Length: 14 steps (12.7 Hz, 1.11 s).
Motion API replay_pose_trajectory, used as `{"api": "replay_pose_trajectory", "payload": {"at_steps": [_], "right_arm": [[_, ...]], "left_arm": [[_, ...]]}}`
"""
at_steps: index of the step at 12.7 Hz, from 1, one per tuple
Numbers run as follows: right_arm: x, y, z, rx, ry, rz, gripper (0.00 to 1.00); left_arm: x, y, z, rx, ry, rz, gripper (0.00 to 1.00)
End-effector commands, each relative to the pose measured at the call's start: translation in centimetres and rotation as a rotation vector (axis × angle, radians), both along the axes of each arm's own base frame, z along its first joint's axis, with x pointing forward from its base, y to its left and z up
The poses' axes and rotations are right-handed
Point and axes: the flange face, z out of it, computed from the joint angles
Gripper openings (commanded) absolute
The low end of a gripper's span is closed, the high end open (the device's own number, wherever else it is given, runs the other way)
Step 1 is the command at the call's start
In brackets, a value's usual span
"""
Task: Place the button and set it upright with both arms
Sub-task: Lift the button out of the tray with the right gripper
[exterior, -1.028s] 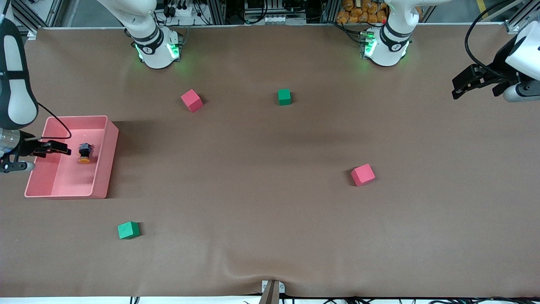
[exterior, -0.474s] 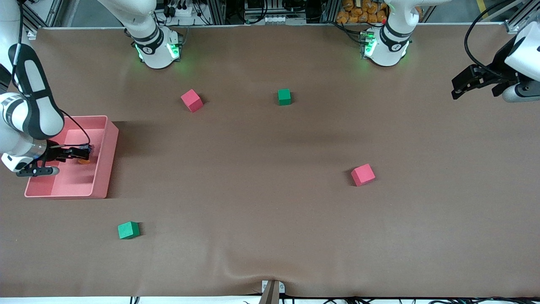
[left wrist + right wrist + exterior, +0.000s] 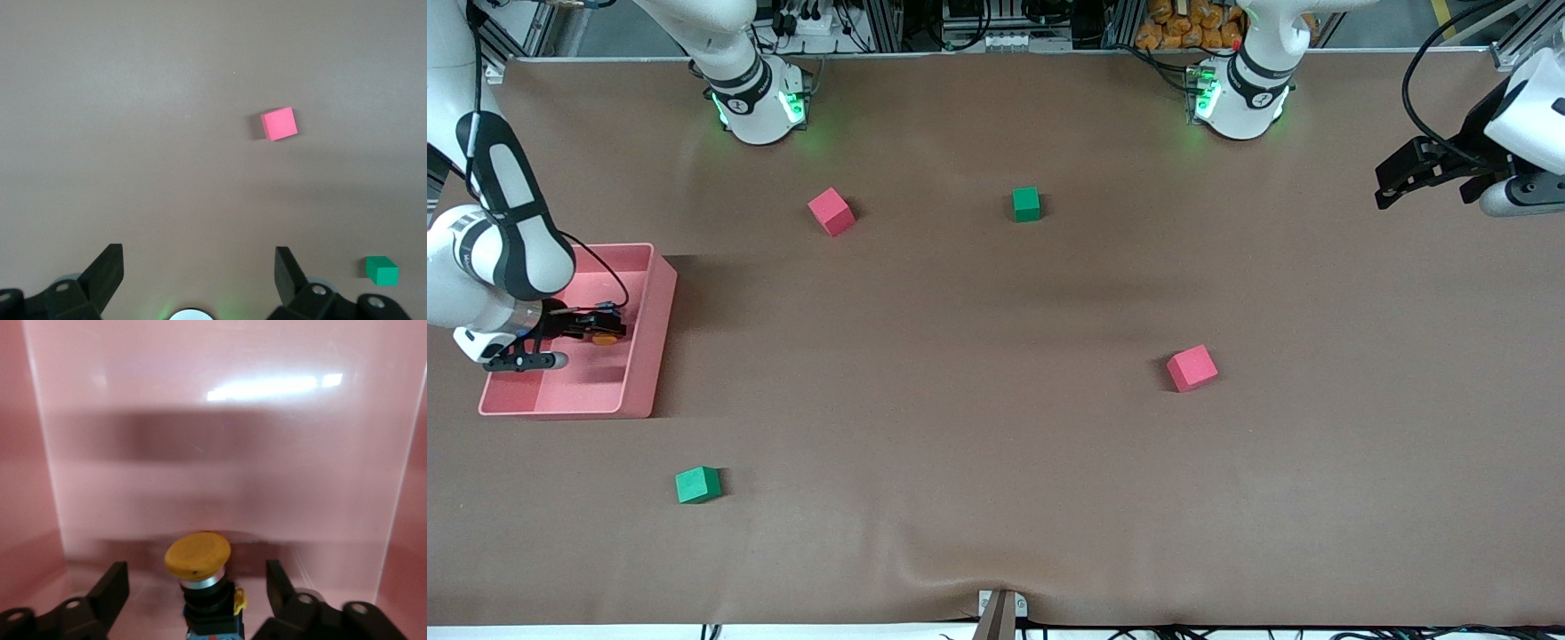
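The button (image 3: 606,337), orange cap on a black body, lies on its side in the pink bin (image 3: 660,302) at the right arm's end of the table. My right gripper (image 3: 607,325) is down in the bin, open, with one finger on each side of the button and a gap at both. In the right wrist view the button (image 3: 197,555) sits between the fingers of the right gripper (image 3: 197,576), its cap pointing at the bin wall (image 3: 200,420). My left gripper (image 3: 1384,185) hangs open and empty over the left arm's end of the table, waiting; the left wrist view shows it (image 3: 198,259) above bare cloth.
Two red cubes (image 3: 831,211) (image 3: 1192,367) and two green cubes (image 3: 1026,204) (image 3: 697,484) are scattered on the brown cloth. The left wrist view shows a red cube (image 3: 279,124) and a green cube (image 3: 381,271). The bin's walls stand close round my right gripper.
My right gripper came down into the bin to the button and now straddles it, its fingers a little closer together. The left arm has hardly moved.
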Motion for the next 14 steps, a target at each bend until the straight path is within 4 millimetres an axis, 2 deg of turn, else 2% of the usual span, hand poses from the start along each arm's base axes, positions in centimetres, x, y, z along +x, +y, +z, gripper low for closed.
{"api": "replay_pose_trajectory", "payload": {"at_steps": [1,3,4,8,10,11,13,14], "right_arm": [[-0.4,-0.5,-0.4,-0.006,-0.030,0.015,0.47],[-0.4,-0.4,-0.5,-0.005,-0.030,0.022,0.12],[-0.4,-0.5,-0.5,-0.005,-0.030,0.021,0.02],[-0.3,-0.5,-0.4,-0.002,-0.024,0.024,0.00],[0.1,-0.3,0.4,-0.003,-0.027,0.029,0.00],[0.6,-0.2,1.3,0.003,-0.016,0.032,0.00],[2.4,-0.3,5.5,0.022,0.024,0.035,0.00],[3.6,-0.1,8.6,0.026,0.027,0.046,0.00]], "left_arm": [[-0.3,-0.3,0.0,-0.013,0.012,-0.022,1.00],[-0.3,-0.3,-0.1,-0.013,0.015,-0.022,1.00],[-0.3,-0.3,-0.1,-0.013,0.015,-0.022,1.00],[-0.3,-0.3,-0.2,-0.013,0.016,-0.023,1.00],[-0.3,-0.3,-0.2,-0.013,0.016,-0.023,1.00],[-0.2,-0.4,-0.3,-0.013,0.018,-0.025,1.00],[-0.2,-0.4,-0.3,-0.013,0.018,-0.025,1.00],[-0.2,-0.4,-0.3,-0.013,0.018,-0.025,1.00]]}}
